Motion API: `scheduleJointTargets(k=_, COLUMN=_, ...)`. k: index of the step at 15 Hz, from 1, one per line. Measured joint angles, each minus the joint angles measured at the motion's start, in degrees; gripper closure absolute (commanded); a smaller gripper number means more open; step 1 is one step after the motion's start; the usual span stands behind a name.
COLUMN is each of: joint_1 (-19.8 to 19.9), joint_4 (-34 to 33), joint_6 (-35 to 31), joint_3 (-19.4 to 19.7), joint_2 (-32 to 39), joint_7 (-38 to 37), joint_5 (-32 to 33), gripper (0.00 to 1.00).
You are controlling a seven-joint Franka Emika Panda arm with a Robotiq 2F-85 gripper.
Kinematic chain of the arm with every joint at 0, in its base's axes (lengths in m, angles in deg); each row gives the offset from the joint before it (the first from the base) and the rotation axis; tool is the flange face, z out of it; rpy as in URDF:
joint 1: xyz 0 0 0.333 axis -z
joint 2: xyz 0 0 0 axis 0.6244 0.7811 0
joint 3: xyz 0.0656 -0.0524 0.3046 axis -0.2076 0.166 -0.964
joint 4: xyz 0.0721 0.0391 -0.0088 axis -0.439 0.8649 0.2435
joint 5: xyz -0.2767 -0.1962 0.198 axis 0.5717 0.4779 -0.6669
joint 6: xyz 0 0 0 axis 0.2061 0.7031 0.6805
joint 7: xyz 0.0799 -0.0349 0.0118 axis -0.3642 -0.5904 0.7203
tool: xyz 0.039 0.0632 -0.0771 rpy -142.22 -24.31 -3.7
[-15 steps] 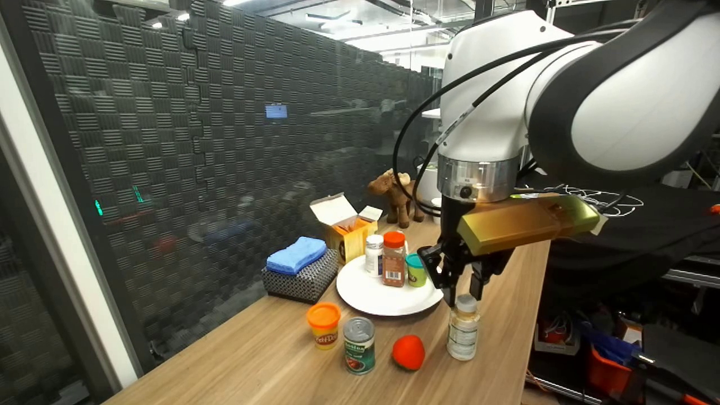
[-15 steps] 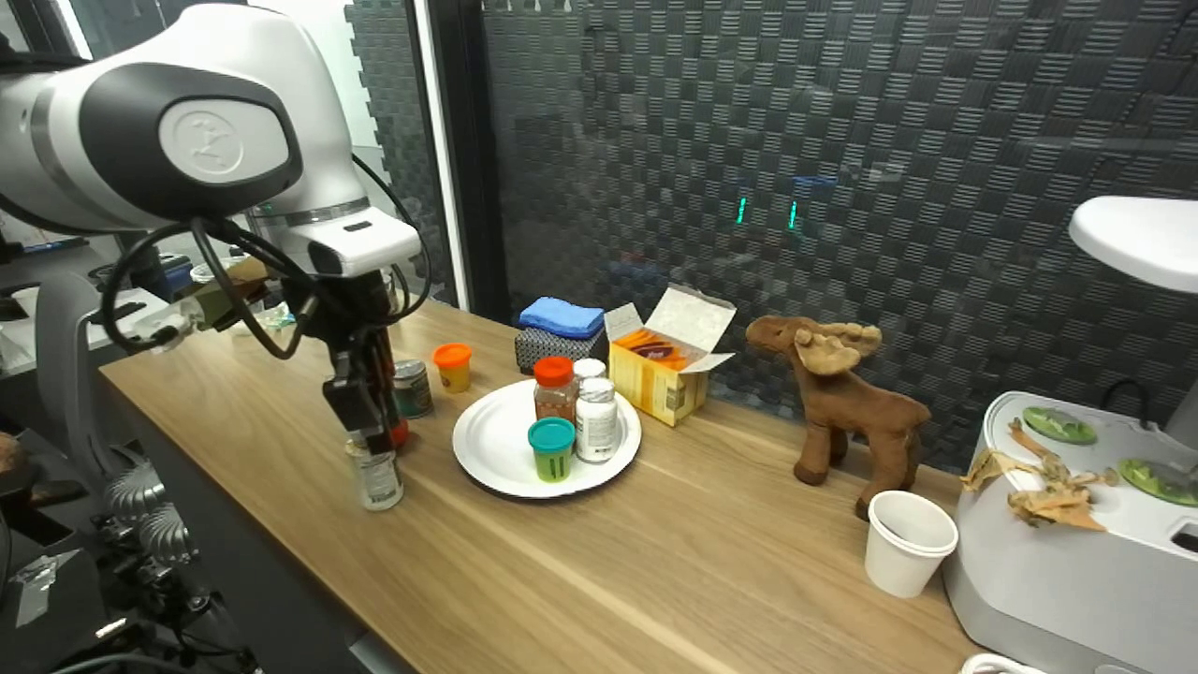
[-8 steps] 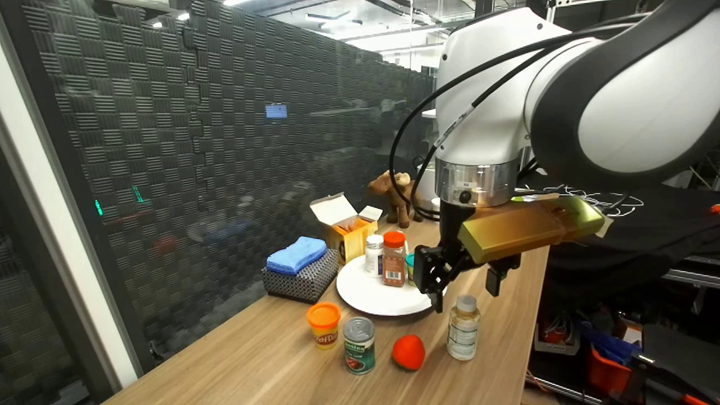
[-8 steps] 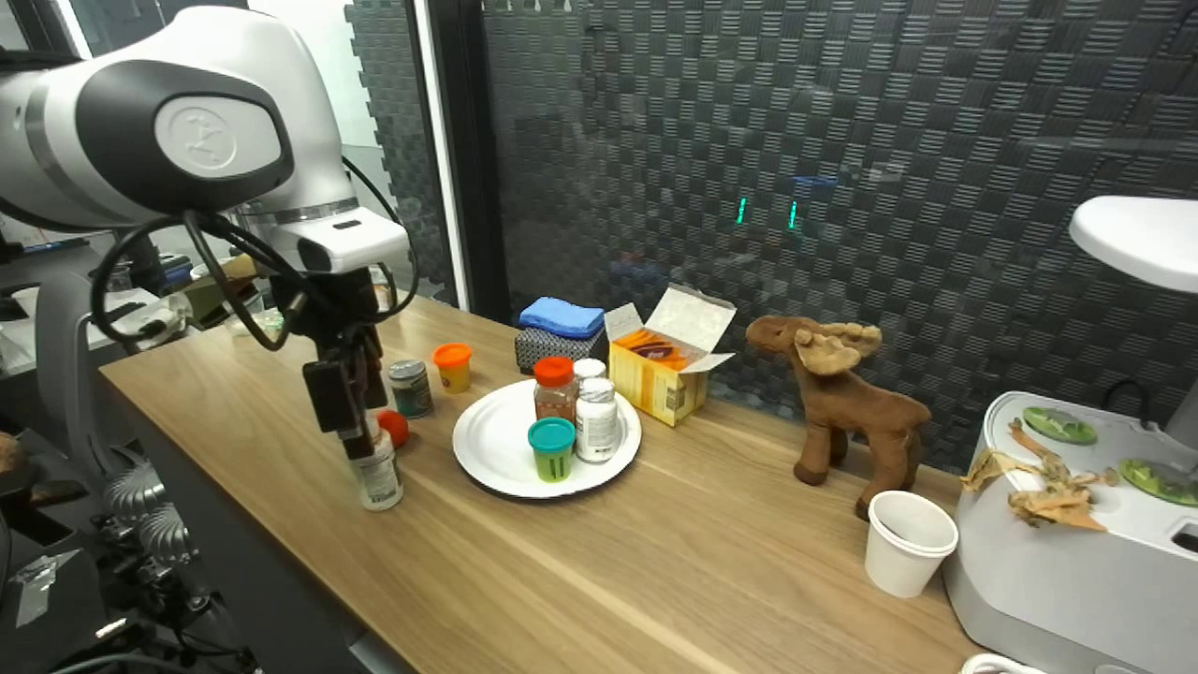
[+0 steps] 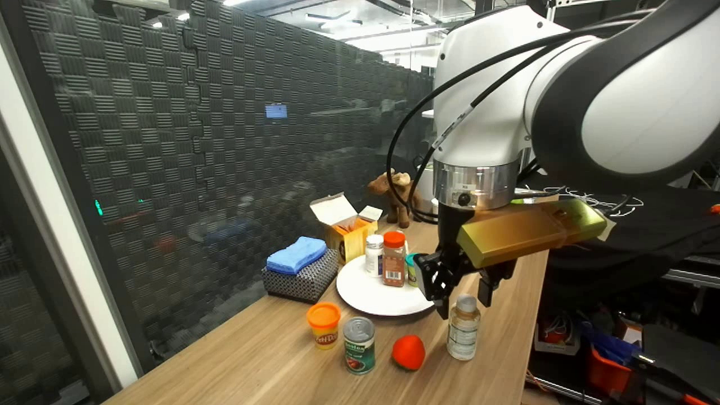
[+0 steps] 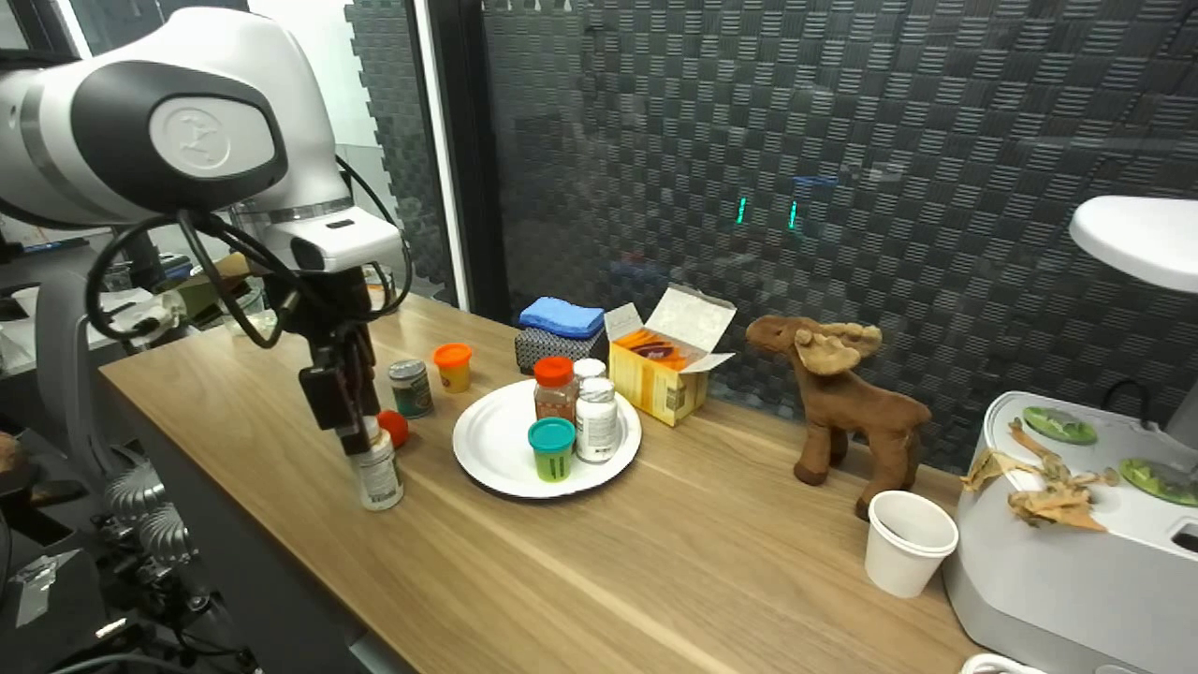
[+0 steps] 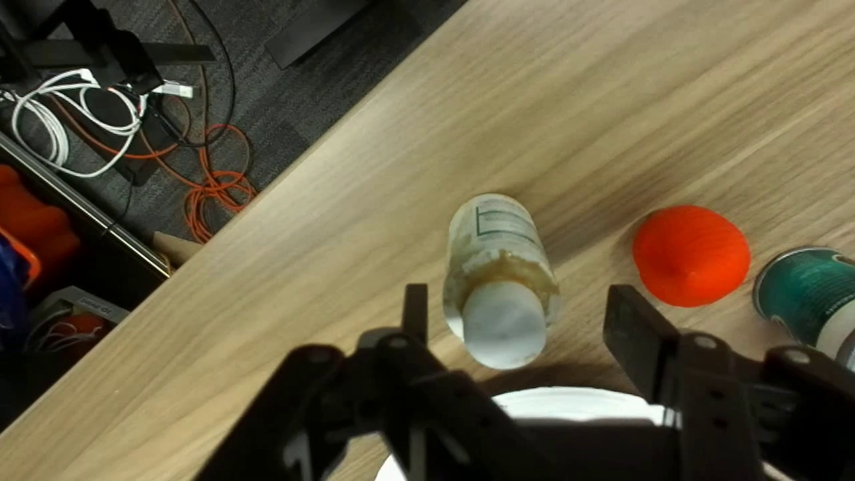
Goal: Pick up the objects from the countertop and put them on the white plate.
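My gripper stands open just above a clear bottle with a white cap. The bottle is upright on the countertop, with gaps between it and both fingers in the wrist view. Beside it are an orange-red ball, a green can and a yellow tub with an orange lid. On the white plate stand a red-lidded jar, a green tub with a teal lid and two white bottles. The gripper partly covers the bottle's cap in an exterior view.
A blue folded cloth lies on a patterned box near the wall. Past it are an opened yellow carton, a toy moose, paper cups and a grey appliance. The countertop's edge runs close to the bottle.
My gripper's fingers, close together near the bottle's cap a second ago, spread wide and have since come partly together again. The gripper has shifted slightly. The bottle and other objects have not moved.
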Motion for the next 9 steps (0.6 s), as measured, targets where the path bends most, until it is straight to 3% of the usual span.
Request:
scheduleJointTargets(k=4, joint_1=0.0, joint_4=0.0, joint_6=0.0, joint_3=0.0, joint_2=0.0, joint_7=0.2, joint_5=-1.5, gripper=0.89)
scheduleJointTargets(k=9, joint_1=0.0, joint_4=-0.3, joint_6=0.0, joint_3=0.0, joint_2=-0.2, joint_7=0.1, joint_5=-1.8, gripper=0.86)
